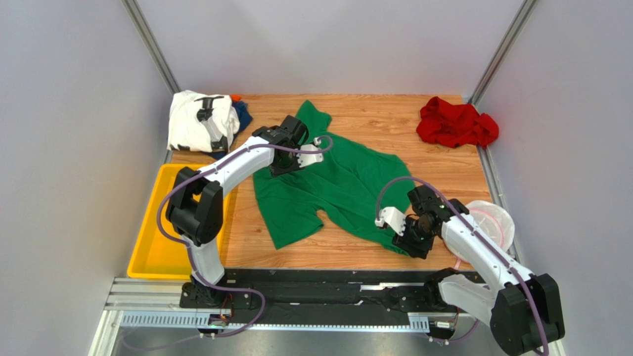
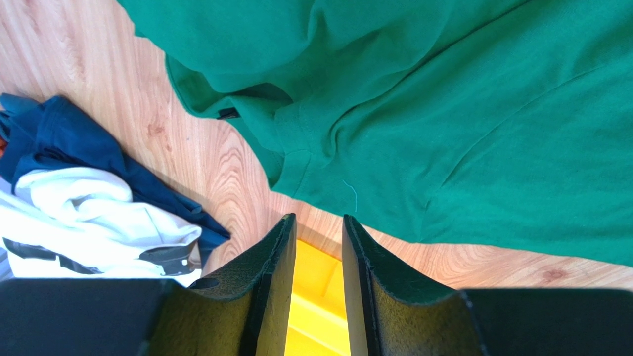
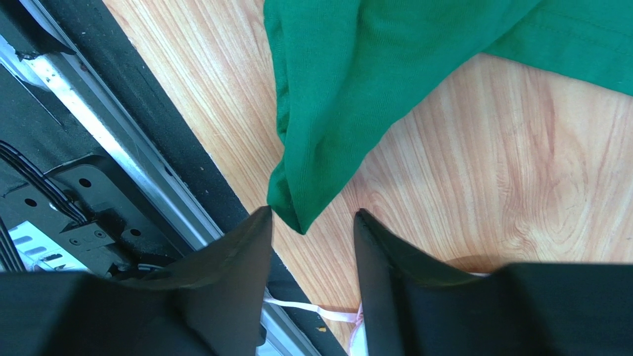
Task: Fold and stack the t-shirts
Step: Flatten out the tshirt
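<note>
Altogether one green t-shirt, one red, one white, one dark blue

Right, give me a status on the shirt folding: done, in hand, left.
Done: nothing; no shirt looks folded or stacked. In hand: the green shirt lies spread mid-table, the right gripper open astride its near corner, the left gripper open at its left edge, gripping nothing. Left: folding it, then the crumpled red shirt far right and the white shirt and dark blue shirt heaped far left.
</note>
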Available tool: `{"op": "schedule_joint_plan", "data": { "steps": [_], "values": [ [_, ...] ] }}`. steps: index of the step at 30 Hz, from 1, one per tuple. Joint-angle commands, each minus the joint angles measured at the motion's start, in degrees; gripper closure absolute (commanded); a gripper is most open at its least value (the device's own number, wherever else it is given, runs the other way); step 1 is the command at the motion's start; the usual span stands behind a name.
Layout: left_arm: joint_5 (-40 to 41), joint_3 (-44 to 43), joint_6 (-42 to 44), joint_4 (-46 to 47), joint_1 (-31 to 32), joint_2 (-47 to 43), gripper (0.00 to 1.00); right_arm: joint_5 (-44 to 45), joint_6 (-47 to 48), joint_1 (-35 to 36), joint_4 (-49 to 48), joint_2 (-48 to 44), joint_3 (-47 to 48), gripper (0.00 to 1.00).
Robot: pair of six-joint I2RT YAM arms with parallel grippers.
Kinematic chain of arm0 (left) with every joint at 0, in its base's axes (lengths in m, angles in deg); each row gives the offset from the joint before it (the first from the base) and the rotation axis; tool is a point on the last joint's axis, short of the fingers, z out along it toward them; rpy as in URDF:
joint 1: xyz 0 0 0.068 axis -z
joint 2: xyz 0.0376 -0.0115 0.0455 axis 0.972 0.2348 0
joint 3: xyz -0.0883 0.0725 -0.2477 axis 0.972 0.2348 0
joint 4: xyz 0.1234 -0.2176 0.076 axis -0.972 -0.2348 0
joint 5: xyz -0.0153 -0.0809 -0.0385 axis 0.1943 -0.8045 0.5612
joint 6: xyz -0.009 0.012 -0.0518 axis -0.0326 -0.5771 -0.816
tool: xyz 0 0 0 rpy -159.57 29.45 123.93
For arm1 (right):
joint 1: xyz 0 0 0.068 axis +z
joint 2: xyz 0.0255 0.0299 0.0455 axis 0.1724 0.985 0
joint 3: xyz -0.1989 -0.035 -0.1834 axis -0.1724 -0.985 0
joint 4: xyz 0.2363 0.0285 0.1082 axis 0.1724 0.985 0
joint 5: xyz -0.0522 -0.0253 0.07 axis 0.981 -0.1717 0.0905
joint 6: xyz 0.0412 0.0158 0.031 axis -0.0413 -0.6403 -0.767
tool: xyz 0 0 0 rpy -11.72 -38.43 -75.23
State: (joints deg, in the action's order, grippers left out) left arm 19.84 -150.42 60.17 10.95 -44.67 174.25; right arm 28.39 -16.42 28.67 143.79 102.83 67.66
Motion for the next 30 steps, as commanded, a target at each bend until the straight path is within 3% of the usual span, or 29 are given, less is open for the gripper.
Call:
{"op": "schedule_joint_plan", "data": {
  "steps": [1, 3, 11, 14, 19, 25, 30],
  "values": [
    [0.3, 1.0, -0.6, 0.3, 0.1, -0.5, 0.63, -1.1, 1.3, 0.4, -2.6, 1.3, -0.5, 0.58],
    [0.3, 1.3, -0.5, 0.5, 0.1, -0.7, 0.63, -1.3, 1.3, 0.4, -3.0, 2.2, -0.5, 0.64],
    [0.5, 2.0, -0.4, 0.9, 0.1, -0.6, 0.63, -1.7, 1.1, 0.4, -4.9, 4.7, -1.0, 0.66],
    [0.5, 2.8, -0.4, 1.0, 0.1, -0.8, 0.63, -1.5, 1.1, 0.5, -4.8, 4.6, -1.0, 0.74],
    [-2.2, 5.1, -1.4, 0.2, 0.1, -2.8, 0.64, -0.6, 0.3, 0.4, -5.0, 4.9, -0.7, 1.0],
    [-9.8, 9.9, -2.0, -6.2, 2.3, -8.7, 0.64, 1.8, -0.6, 0.5, -6.0, 4.5, -0.2, 1.0],
    [-13.3, 15.9, -4.9, -9.2, 11.9, -13.7, 0.64, 3.9, -2.5, 0.5, -8.8, 7.2, 2.8, 1.0]
  ]
}}
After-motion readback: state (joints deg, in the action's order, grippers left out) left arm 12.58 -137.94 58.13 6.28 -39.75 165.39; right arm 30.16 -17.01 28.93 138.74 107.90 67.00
